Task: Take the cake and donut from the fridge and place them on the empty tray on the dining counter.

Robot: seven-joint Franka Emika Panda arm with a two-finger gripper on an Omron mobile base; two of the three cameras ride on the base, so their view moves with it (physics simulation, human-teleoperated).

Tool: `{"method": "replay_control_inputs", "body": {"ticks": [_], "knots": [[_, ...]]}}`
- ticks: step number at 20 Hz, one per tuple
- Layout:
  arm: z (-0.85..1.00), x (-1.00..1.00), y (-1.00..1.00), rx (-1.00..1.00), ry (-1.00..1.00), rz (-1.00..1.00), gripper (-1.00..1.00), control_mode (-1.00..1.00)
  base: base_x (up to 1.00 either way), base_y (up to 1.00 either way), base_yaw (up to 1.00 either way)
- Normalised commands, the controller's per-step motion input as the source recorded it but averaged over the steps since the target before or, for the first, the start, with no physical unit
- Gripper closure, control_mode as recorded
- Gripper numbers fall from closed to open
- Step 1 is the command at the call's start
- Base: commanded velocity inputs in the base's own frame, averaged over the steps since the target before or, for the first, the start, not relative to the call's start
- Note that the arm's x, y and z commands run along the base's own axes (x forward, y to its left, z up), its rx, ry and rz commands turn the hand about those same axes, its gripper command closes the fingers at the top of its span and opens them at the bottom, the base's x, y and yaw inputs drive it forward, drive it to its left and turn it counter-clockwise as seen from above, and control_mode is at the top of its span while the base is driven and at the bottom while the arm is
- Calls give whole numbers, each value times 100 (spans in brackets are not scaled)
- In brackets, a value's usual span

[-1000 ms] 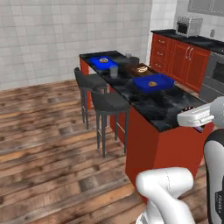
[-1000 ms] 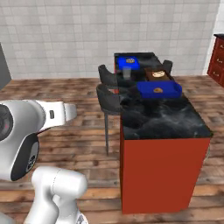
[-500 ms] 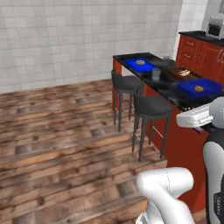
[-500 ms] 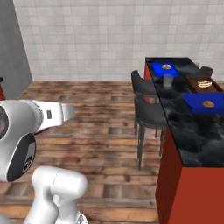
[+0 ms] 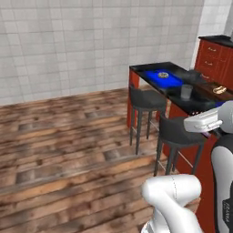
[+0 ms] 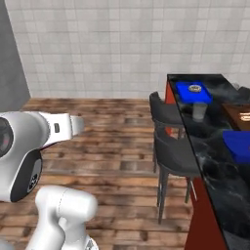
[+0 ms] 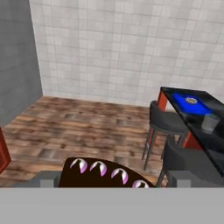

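Note:
A dark brown cake (image 7: 103, 173) topped with white and purple dollops sits between my fingertips (image 7: 47, 178) at the bottom of the hand view. My gripper (image 7: 111, 179) is shut on it. The dining counter (image 5: 200, 107) (image 6: 219, 176) (image 7: 216, 144) runs along the right. At its far end lies a blue tray (image 5: 164, 79) (image 6: 194, 93) (image 7: 191, 104) with a small pale ring on it that looks like the donut (image 6: 196, 88). A second blue tray (image 6: 239, 145) shows partly at the right edge. A grey wall (image 6: 10, 53) (image 7: 17, 57) stands at the left.
Two dark stools (image 5: 146, 101) (image 6: 178, 154) (image 7: 168, 123) stand against the counter's red side. A grey cup (image 5: 186, 91) (image 6: 198, 110) (image 7: 210, 123) and a brown board (image 5: 219, 90) (image 6: 242, 117) sit on the counter. Red cabinets (image 5: 216, 57) are behind. Wood floor (image 5: 68, 145) spreads to the left.
The whole picture has swung: the base has turned, so the counter has slid to the right and more floor and wall show. The gripper keeps its hold on the cake.

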Motion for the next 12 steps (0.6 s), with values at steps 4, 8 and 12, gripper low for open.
{"method": "replay_control_inputs", "body": {"ticks": [4, 8, 12], "knots": [[0, 0, 0, 0, 0, 0, 100, 100, 100, 0, 0], [0, 0, 0, 0, 0, 0, 100, 100, 100, 0, -7], [0, 0, 0, 0, 0, 0, 100, 100, 100, 0, -25]]}}
